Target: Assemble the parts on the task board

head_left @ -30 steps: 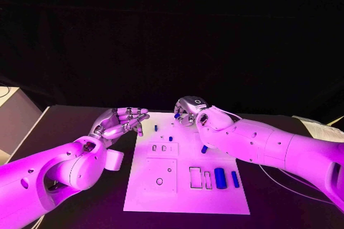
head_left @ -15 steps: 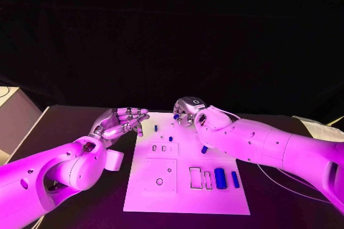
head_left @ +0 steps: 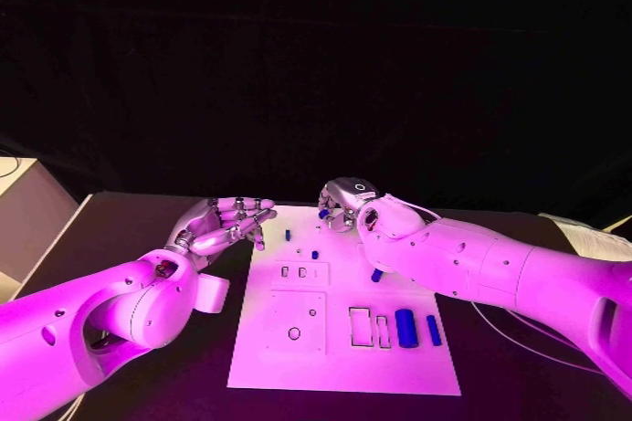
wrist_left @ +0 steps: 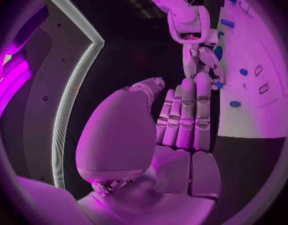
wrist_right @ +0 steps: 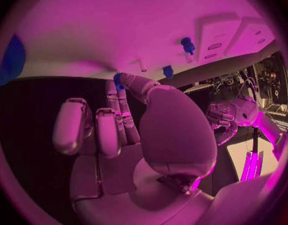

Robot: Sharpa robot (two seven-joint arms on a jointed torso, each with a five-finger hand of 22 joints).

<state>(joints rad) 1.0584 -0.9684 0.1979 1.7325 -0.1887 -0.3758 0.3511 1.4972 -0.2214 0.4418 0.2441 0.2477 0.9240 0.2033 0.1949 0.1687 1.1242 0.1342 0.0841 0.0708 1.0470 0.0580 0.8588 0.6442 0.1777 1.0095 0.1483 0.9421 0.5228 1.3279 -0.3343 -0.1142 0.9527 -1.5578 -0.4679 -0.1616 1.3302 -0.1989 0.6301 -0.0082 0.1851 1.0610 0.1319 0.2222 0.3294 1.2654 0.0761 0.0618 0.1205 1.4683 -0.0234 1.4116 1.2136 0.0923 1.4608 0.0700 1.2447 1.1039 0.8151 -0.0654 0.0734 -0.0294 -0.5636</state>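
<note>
Task board (head_left: 270, 348): white plate, my landmark.

Right hand (head_left: 345, 205): I see it at the board's far edge, fingers curled in, pinching a small blue part (wrist_right: 118, 79) at its fingertips, just above the plate.

Left hand (head_left: 226, 224): beside the board's far left corner, off the plate, fingers loosely apart, holding nothing.

Two blue cylinders (head_left: 405, 328) lie in the board's near right area, well apart from both hands.

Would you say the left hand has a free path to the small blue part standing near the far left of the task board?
Probably yes. The left hand hovers open just beside the task board, and nothing lies between it and the small blue part; the right hand is farther along.
</note>
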